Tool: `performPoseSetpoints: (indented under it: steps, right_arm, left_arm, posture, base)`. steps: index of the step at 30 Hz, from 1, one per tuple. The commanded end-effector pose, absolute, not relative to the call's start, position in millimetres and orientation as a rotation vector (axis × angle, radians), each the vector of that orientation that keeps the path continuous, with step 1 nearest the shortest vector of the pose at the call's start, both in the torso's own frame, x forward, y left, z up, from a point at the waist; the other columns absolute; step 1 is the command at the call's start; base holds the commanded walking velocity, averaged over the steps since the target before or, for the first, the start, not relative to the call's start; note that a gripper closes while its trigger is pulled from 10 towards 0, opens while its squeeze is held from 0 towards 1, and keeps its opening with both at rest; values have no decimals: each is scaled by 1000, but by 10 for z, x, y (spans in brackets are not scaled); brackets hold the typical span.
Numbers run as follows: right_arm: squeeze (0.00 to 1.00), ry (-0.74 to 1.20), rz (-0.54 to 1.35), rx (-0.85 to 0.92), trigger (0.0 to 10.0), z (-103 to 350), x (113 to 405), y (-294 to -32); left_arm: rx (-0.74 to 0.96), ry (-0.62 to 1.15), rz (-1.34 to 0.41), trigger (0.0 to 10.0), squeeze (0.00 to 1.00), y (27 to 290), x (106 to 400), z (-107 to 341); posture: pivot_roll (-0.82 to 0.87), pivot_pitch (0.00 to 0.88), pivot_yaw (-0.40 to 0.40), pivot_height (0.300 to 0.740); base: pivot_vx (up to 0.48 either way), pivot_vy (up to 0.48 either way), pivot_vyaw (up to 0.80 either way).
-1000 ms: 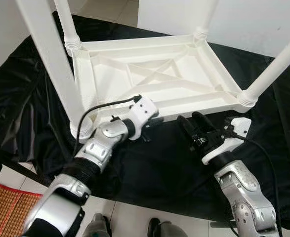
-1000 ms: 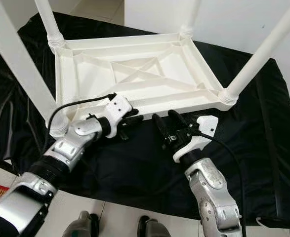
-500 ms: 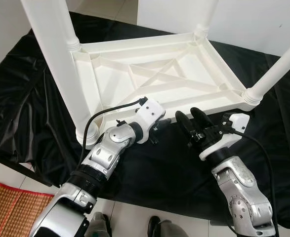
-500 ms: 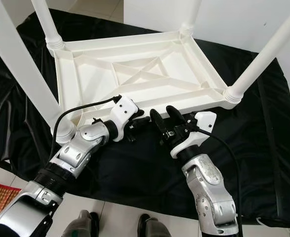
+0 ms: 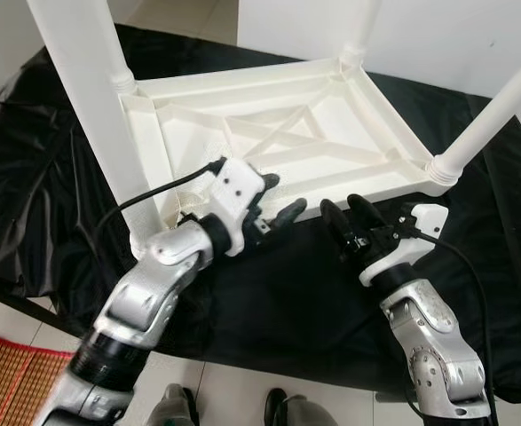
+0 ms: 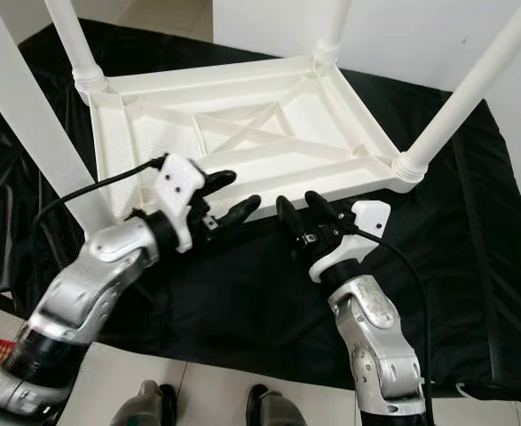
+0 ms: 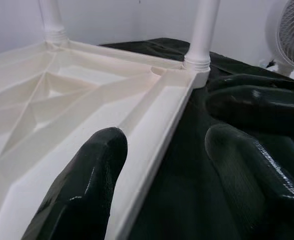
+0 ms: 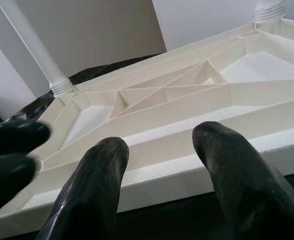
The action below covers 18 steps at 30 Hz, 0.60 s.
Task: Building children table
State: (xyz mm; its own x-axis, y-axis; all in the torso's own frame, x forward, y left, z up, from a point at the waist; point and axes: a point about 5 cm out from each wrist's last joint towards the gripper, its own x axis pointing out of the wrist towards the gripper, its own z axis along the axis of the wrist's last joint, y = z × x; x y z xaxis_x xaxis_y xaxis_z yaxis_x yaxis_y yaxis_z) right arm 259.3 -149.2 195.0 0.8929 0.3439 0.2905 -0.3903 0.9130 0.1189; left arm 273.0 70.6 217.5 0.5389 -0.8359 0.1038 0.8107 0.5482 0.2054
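A white plastic children's table (image 5: 278,133) lies upside down on a black cloth (image 5: 269,293), its ribbed underside facing up. White legs stand up from its corners, one thick at the near left (image 5: 82,89) and one at the right (image 5: 486,120). My left gripper (image 5: 276,197) is open and straddles the near rim (image 7: 157,135), one finger over the underside, the other over the cloth. My right gripper (image 5: 346,213) is open just in front of the same rim (image 8: 187,170), a little to the right, with nothing between its fingers.
The black cloth drapes over a low surface and hangs to the tiled floor at the front. A woven mat (image 5: 11,373) lies at the bottom left. My feet (image 5: 176,408) stand at the cloth's front edge. A fan (image 7: 289,35) stands beyond the table's far corner.
My left arm has risen and its gripper has moved up from in front of the rim to over it. The right gripper has hardly moved. The camera has shifted slightly.
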Motion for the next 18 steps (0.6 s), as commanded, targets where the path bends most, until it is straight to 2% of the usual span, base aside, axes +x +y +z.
performPoseSetpoints:
  steps: [1, 5, 7, 10, 12, 18]
  right_arm:
    - [0, -269, 380, 167, 10000, 1936, 2606, -1515]
    - [0, -264, 384, 159, 10000, 1916, 2650, -1528]
    - [0, -264, 389, 152, 10000, 1911, 2678, -1537]
    - [0, -265, 394, 147, 10000, 1911, 2696, -1540]
    - [0, -267, 405, 139, 10000, 1908, 2742, -1545]
    - [0, -269, 420, 126, 10000, 1909, 2807, -1550]
  left_arm:
    - [122, -182, -1100, 10000, 0, 713, 2598, 2178]
    - [104, -154, -1131, 10000, 0, 817, 2428, 2184]
    - [75, -94, -1145, 10000, 0, 949, 2315, 2166]
    - [64, -73, -1141, 10000, 0, 1005, 2283, 2159]
    - [67, -48, -1146, 10000, 0, 1148, 2190, 2182]
    - [64, -9, -1114, 10000, 0, 1351, 2118, 2227]
  posture:
    - [124, 200, -67, 740]
    - [133, 203, -70, 740]
    - [150, 204, -75, 740]
    - [150, 204, -75, 740]
    - [157, 201, -76, 740]
    - [168, 203, -80, 740]
  base:
    - [0, 0, 0]
    - [0, 0, 0]
    - [0, 0, 0]
    - [0, 0, 0]
    - [0, 0, 0]
    - [0, 0, 0]
